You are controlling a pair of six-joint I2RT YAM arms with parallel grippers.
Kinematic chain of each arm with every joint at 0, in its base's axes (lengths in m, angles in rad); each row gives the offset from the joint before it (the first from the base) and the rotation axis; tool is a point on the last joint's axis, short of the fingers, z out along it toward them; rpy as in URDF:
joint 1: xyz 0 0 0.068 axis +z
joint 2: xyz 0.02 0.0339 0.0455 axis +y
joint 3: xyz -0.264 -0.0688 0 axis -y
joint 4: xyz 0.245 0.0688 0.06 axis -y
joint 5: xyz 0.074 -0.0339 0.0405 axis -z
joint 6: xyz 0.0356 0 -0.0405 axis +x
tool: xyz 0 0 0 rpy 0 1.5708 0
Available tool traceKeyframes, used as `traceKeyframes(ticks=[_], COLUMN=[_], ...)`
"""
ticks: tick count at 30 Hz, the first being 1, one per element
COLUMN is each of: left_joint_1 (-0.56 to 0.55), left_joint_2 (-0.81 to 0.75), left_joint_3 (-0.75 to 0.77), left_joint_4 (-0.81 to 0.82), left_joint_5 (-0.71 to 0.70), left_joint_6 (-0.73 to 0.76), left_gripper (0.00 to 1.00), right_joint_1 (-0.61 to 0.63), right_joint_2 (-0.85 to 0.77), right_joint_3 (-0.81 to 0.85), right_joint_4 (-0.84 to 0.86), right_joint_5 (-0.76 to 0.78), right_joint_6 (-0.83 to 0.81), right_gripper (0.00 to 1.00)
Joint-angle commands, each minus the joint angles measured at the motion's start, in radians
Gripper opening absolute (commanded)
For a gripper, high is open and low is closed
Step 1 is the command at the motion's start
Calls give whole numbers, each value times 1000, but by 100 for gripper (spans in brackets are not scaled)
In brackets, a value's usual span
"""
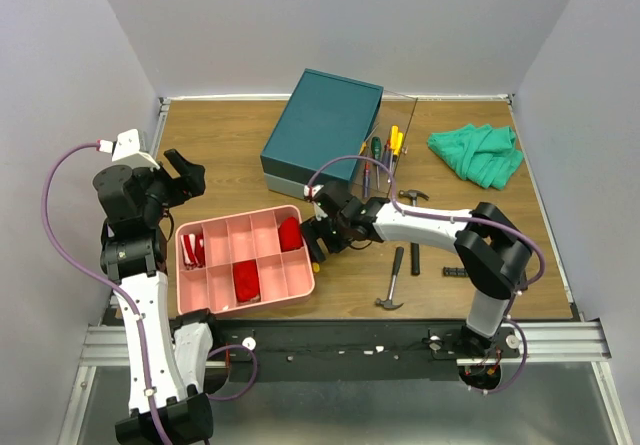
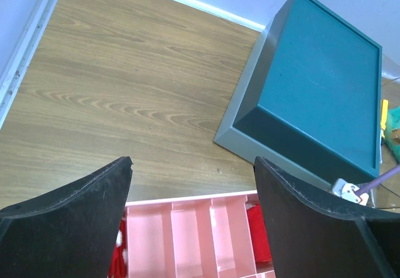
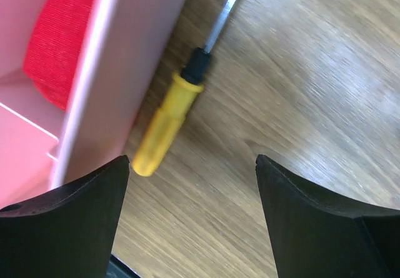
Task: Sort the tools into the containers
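The dark teal box (image 1: 322, 125) stands at the back centre and also shows in the left wrist view (image 2: 312, 84); its drawers do not show. Several slim screwdrivers (image 1: 385, 150) lie by its right side. A hammer (image 1: 393, 280) lies near the front edge, and another hammer (image 1: 412, 196) lies under my right arm. A yellow-handled screwdriver (image 3: 165, 122) lies on the table against the pink tray's outer wall (image 3: 119, 84). My right gripper (image 1: 320, 237) hovers just over its handle end, open and empty (image 3: 192, 165). My left gripper (image 1: 185, 175) is open and empty, raised behind the tray (image 2: 192, 165).
A pink divided tray (image 1: 243, 223) with red items sits front left; its rim shows in the left wrist view (image 2: 187, 200). A green cloth (image 1: 477, 153) lies back right. A black hammer handle (image 1: 415, 258) and the handle end of a partly hidden tool (image 1: 455, 271) lie by the right arm.
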State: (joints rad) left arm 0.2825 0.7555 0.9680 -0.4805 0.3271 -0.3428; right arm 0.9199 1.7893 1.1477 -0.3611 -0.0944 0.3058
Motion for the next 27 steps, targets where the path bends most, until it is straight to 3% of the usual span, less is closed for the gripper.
traceKeyframes(ticks=[1, 7, 10, 19, 20, 21, 27], left_joint_1=[9, 9, 9, 9, 9, 9, 9], left_joint_2=[11, 27, 33, 34, 34, 34, 34], left_joint_3=[-22, -28, -34, -60, -60, -60, -48], left_joint_4=[25, 40, 45, 74, 72, 74, 74], left_joint_5=[27, 33, 32, 41, 40, 41, 73], left_joint_6=[-38, -56, -62, -96, -96, -94, -97], left_gripper=[88, 88, 88, 88, 88, 88, 87], right_joint_1=[43, 50, 54, 74, 74, 73, 63], right_joint_2=[54, 116, 145, 206, 191, 182, -78], right_joint_3=[60, 89, 102, 119, 107, 104, 67], right_joint_4=[27, 1, -7, -15, -12, -13, -59], right_joint_5=[59, 231, 257, 288, 280, 277, 197], right_joint_6=[6, 70, 73, 32, 18, 12, -89], right_gripper=[89, 93, 85, 34, 13, 4, 1])
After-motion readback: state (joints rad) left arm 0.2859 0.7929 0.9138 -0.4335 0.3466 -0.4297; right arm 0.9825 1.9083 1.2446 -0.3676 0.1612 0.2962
